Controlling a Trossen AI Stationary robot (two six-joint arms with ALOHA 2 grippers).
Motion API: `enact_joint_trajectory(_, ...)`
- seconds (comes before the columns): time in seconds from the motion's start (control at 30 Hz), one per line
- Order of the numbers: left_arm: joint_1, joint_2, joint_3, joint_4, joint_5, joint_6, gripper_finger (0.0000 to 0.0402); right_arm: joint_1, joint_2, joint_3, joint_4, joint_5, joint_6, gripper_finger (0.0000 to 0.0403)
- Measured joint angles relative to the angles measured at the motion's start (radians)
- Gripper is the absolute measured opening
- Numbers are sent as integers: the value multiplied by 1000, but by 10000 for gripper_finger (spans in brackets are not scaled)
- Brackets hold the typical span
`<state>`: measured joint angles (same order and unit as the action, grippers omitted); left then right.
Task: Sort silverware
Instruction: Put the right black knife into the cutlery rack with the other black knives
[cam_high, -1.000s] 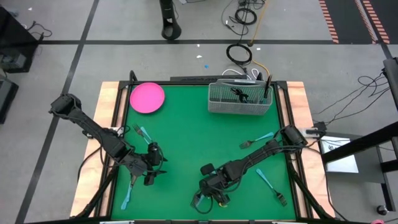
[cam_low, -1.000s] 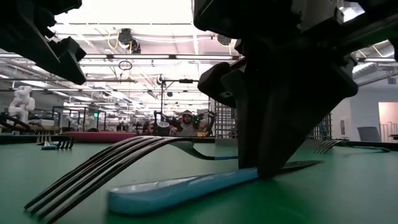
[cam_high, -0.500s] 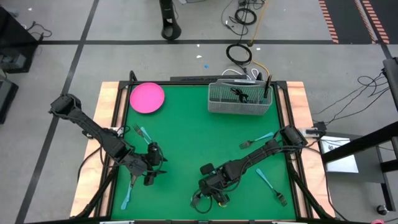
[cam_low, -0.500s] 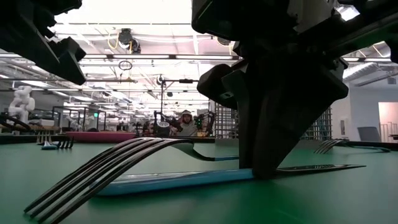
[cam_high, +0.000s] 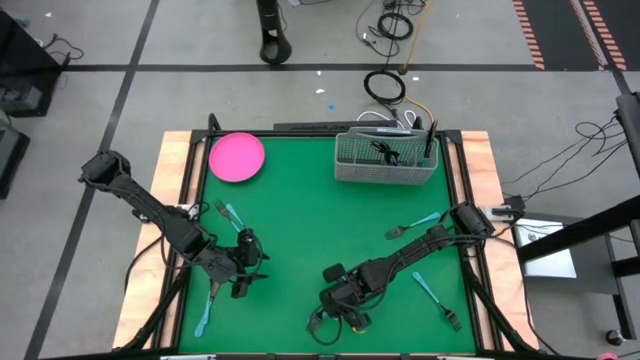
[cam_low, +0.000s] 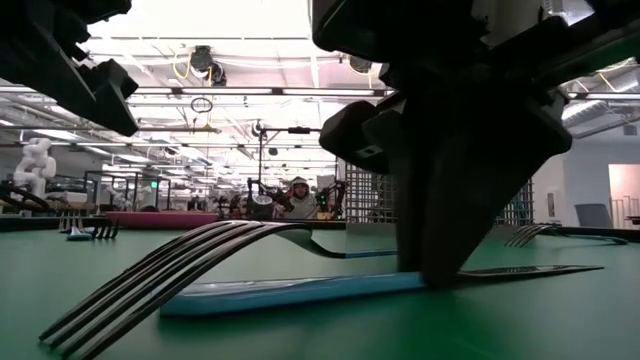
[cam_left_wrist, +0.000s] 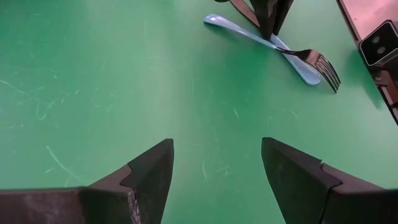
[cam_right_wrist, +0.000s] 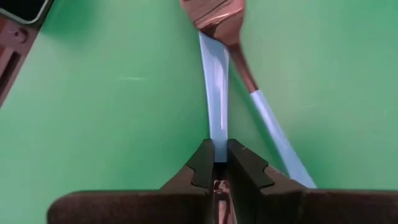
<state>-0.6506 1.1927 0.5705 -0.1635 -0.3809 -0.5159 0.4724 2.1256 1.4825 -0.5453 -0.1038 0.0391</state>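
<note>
Green mat near you: your right gripper (cam_right_wrist: 216, 163) pinches a blue-handled knife (cam_right_wrist: 216, 109) lying flat, crossed by a fork (cam_right_wrist: 239, 56). Your left gripper (cam_left_wrist: 214, 171) hovers with fingers wide apart.

Right pincer (cam_high: 338, 318): low at the table's (cam_high: 300, 220) near edge, tips clamped on a knife (cam_low: 300, 291) lying flat on the table.
Fork (cam_low: 190, 262): crossing that knife, just beside the right pincer.
Left pincer (cam_high: 243, 283): left of the right pincer, apart from it, fingers spread above bare table.
Second fork (cam_high: 228, 213): just behind the left pincer.
Spoon (cam_high: 206, 310): left of the left pincer, nearer the edge.
Plate (cam_high: 237, 157): far behind the left pincer.
Basket (cam_high: 386, 160): far behind the right pincer.
</note>
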Motion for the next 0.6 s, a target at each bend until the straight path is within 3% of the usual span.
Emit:
enact_joint_trajectory(0.37, 0, 0, 0, -1, 0, 0, 246, 2, -4, 46, -106, -8, 1, 17)
enact_joint_trajectory(0.6, 0, 0, 0, 0, -1, 2, 246, 2, -6, 94, -277, -5, 8, 17)
